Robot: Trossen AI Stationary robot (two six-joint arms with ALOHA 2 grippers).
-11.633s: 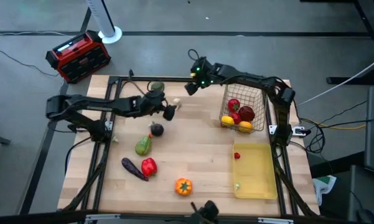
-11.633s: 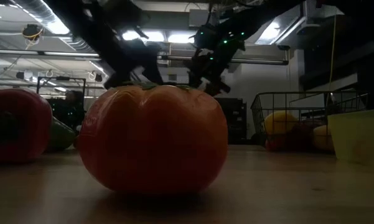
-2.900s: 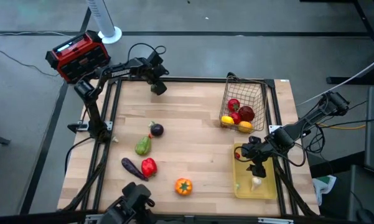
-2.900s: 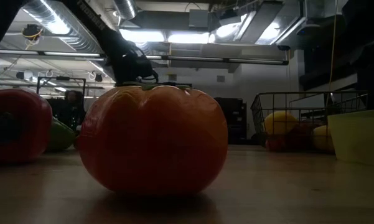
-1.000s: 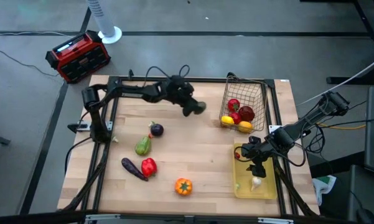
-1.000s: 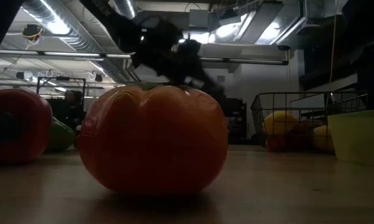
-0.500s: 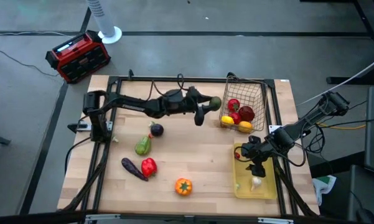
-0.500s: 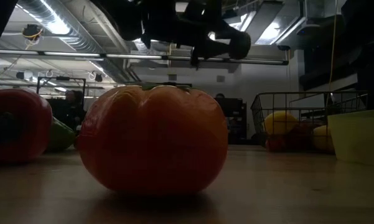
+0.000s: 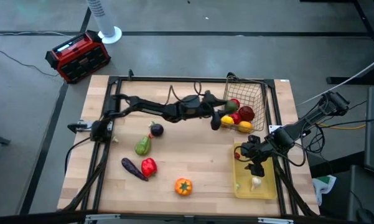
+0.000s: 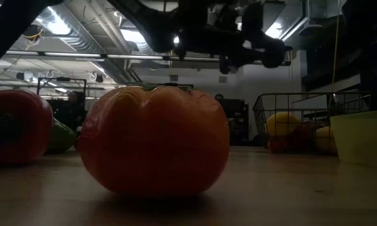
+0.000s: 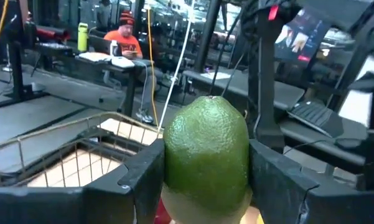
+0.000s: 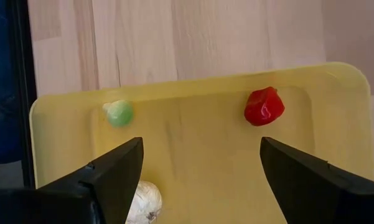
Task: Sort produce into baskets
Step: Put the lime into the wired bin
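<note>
My left gripper (image 9: 223,112) reaches level across the table's far half and is shut on a green lime (image 11: 206,149). It carries the lime (image 9: 228,106) at the left rim of the dark wire basket (image 9: 252,94), which holds red and yellow produce. My right gripper (image 9: 256,167) hangs open above the yellow tray (image 9: 264,186). In the tray lie a red pepper (image 12: 264,106), a small green piece (image 12: 119,113) and white garlic (image 12: 143,200). More produce rests on the table's left half. My left gripper pinches the lime's two opposite sides (image 11: 169,163) between its two fingers (image 11: 135,182). The fingers come level from the table's left. The lime is lifted clear of the table, up at the wire basket's rim (image 11: 68,127).
On the wood lie a purple round piece (image 9: 156,130), a green avocado (image 9: 142,146), a purple eggplant (image 9: 132,168), a red pepper (image 9: 149,166) and an orange pepper (image 9: 183,186), which is large in the low view (image 10: 153,141). A red-and-black box (image 9: 78,56) stands off the table's far left.
My left gripper has carried the green lime toward the table's right edge, from the far middle up to the wire basket's left rim. It has rolled about its wrist on the way and stays shut on the lime. My right gripper has moved from the table's far half to above the yellow tray.
</note>
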